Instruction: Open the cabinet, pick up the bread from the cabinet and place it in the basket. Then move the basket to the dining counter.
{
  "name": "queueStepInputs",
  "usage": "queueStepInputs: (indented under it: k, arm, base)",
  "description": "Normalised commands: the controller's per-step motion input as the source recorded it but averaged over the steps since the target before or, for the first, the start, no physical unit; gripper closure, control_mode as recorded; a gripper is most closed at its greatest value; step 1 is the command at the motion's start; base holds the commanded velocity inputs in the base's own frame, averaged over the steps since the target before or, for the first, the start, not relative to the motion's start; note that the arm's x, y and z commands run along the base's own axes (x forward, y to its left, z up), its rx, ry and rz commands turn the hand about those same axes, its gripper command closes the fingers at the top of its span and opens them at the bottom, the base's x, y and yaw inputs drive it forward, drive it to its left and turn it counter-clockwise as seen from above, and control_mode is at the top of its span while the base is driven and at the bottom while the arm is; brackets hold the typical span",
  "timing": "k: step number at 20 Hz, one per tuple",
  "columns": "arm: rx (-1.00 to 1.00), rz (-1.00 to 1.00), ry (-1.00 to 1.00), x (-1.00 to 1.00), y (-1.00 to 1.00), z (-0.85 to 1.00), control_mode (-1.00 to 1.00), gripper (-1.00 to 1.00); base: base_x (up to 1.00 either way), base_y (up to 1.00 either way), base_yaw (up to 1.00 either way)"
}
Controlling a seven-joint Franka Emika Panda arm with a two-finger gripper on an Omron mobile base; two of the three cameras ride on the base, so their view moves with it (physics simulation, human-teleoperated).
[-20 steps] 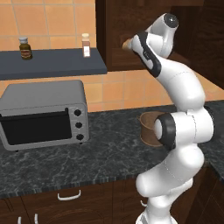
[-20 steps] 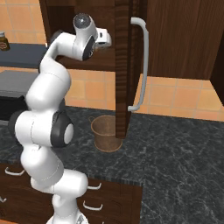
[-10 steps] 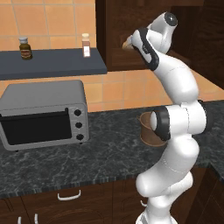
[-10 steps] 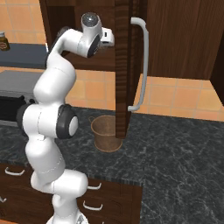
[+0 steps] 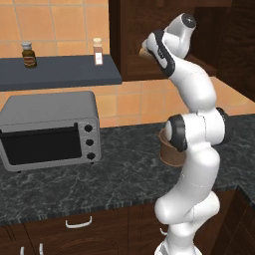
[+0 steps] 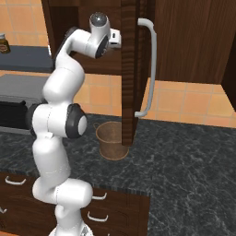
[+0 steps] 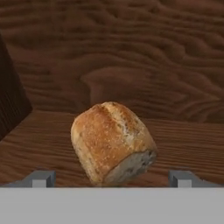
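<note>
Cabinet (image 6: pixel 184 41), tall, dark wood, on the wall above the worktop; its door (image 6: pixel 130 69) stands swung out toward the near side, edge-on in the right base view, long silver bar handle (image 6: pixel 150 64) on its right face. Wood-grain back wall and shelf floor of the cabinet interior seen in the hand view.

Black marbled worktop (image 5: pixel 114 174) runs left to right below it. Toaster oven (image 5: pixel 47 129), grey, sits at the left of the worktop. A dark shelf (image 5: pixel 55 72) above it carries two small jars.

Arm reaches up and into the cabinet opening.

Basket (image 6: pixel 112 139), round, brown, upright on the worktop, just under the open door, right of the toaster oven and well apart from it.

Bread (image 7: pixel 111 142), golden-brown roll, lies on the cabinet shelf, tilted, a pale cut end facing near-right.

Gripper (image 7: pixel 111 177) spread wide, one fingertip on either side of the roll, neither touching it; nothing held.
</note>
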Motion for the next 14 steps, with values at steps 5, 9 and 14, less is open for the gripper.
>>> queueStepInputs:
  k: [5, 9, 14]
  arm:
    - [0.0, 0.0, 0.06, 0.4, 0.0, -0.01, -1.0, -1.0]
    - [0.0, 0.01, 0.04, 0.3, 0.0, 0.0, -1.0, -1.0]
    - [0.0, 0.0, 0.05, 0.35, 0.0, -0.09, -1.0, -1.0]
  base:
    - [0.0, 0.0, 0.0]
    - [0.0, 0.0, 0.0]
    - [0.0, 0.0, 0.0]
